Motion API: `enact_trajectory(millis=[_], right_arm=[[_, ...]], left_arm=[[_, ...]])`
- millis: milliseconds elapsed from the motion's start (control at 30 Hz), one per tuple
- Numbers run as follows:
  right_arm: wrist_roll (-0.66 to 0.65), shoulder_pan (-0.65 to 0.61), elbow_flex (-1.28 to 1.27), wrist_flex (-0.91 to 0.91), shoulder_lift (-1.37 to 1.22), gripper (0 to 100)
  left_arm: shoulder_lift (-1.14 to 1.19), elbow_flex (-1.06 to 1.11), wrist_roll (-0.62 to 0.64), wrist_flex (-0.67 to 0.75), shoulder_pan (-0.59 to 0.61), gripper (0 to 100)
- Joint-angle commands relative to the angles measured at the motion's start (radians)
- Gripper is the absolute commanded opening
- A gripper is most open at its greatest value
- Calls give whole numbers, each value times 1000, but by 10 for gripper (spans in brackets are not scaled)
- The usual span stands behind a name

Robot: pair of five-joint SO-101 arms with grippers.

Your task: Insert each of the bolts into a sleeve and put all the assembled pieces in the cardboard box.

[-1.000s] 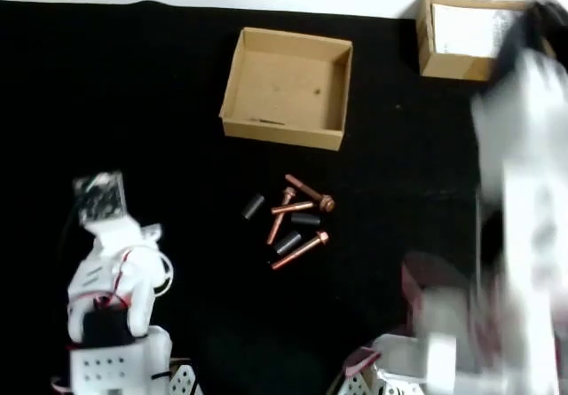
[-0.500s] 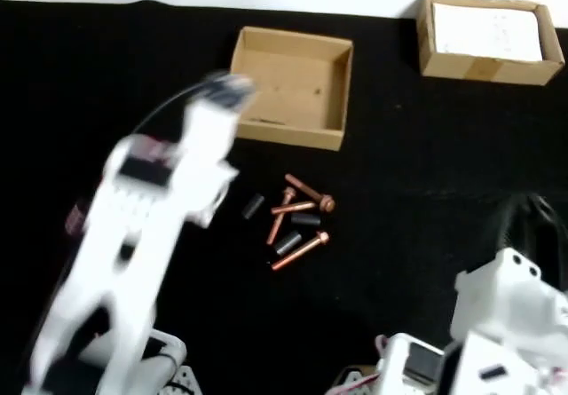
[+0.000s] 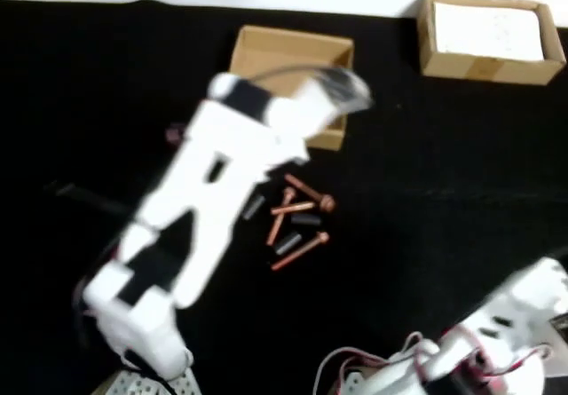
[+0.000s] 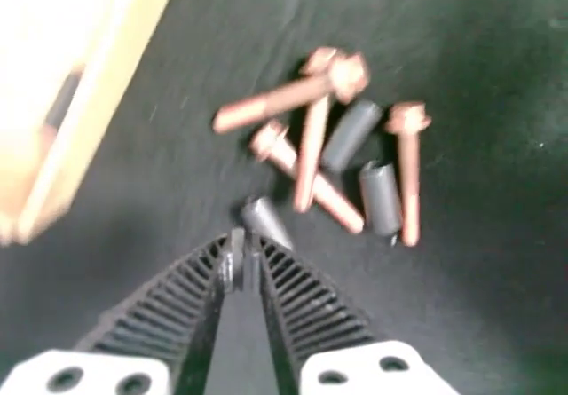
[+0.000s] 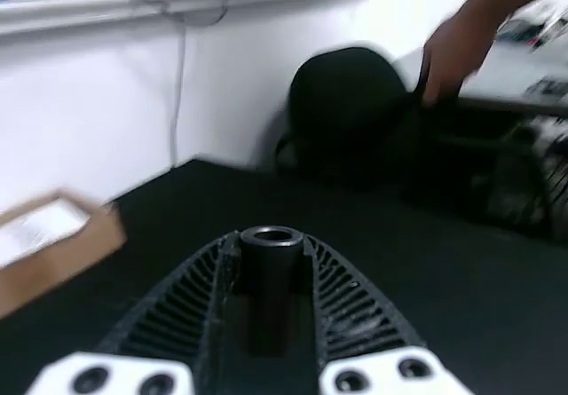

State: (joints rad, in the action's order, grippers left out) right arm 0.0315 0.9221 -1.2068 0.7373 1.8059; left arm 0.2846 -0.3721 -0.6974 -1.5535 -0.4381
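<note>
Several copper bolts (image 3: 297, 222) and three dark sleeves (image 3: 306, 219) lie in a loose pile at the table's middle. My left arm (image 3: 213, 191) stretches across the table above them, covering part of the cardboard box (image 3: 293, 44). In the left wrist view my left gripper (image 4: 240, 266) is shut and holds nothing, its tips just short of one sleeve (image 4: 264, 219); the bolts (image 4: 311, 151) and two more sleeves (image 4: 382, 198) lie beyond. My right gripper (image 5: 271, 280) is shut on an upright black sleeve (image 5: 271, 253). The right arm (image 3: 506, 324) is low at the front right.
A second cardboard box (image 3: 484, 35) with white contents stands at the back right, also seen as the box (image 5: 53, 235) in the right wrist view. The cardboard box's wall (image 4: 80, 111) lies close beside the left gripper. Black cloth covers the table.
My left arm has swung up from its folded pose at the front left and stretched out over the pile. The right arm came down from high on the right to the front right corner.
</note>
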Motion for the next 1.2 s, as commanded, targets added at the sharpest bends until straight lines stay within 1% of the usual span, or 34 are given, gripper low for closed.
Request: enact_trajectory(millis=[0,67,133,233,267,400,533,867,1067,1133,1167], right_arm=[[-12,62,-131,-219,27,6],[-20,90,-205,-317,28,6],[-58,99,-266,-398,28,6],[-89,104,-344,-506,28,6],[-101,104,-363,-527,28,6],[-118,104,-401,-562,28,6],[-118,96,-404,-561,28,6],[-118,81,-404,-556,28,6],[-120,81,-430,-556,30,6],[-129,81,-441,-556,30,6],[-141,79,-446,-559,30,6]], left_arm=[[58,-101,-133,-23,-71,46],[101,-154,-215,-60,-108,46],[145,-211,-284,-94,-139,46],[217,-286,-393,-127,-160,50],[243,-309,-417,-129,-162,67],[344,-403,-466,-126,-150,181],[447,-490,-532,-127,-134,170],[708,-753,-546,-129,-101,161],[800,-845,-542,-127,-84,159],[814,-854,-542,-127,-82,117],[816,-854,-542,-127,-81,68]])
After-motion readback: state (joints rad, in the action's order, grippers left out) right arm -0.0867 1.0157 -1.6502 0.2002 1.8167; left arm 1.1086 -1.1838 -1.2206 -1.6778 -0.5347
